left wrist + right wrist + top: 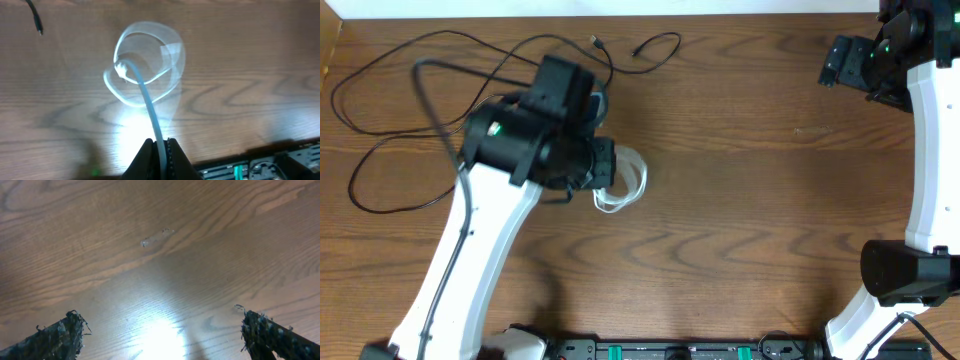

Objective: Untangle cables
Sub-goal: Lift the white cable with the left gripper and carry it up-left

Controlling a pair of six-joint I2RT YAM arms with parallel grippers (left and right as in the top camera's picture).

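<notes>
A white cable (pixel 623 183) hangs in loops above the wooden table just right of my left gripper (pixel 600 165). In the left wrist view the white cable (pixel 145 70) runs from its coil into my left gripper (pixel 159 145), which is shut on it. Long black cables (pixel 430 110) sprawl in loops across the table's far left, with plug ends (pixel 595 42) near the back edge; one black plug tip (pixel 36 20) shows in the left wrist view. My right gripper (pixel 845 62) is open and empty at the far right; its fingers (pixel 160 330) frame bare wood.
The left arm's thick black wire (pixel 440 110) arcs over the black cables. A power strip (pixel 670 350) lies along the front edge. The right arm's base (pixel 905 270) stands at the right.
</notes>
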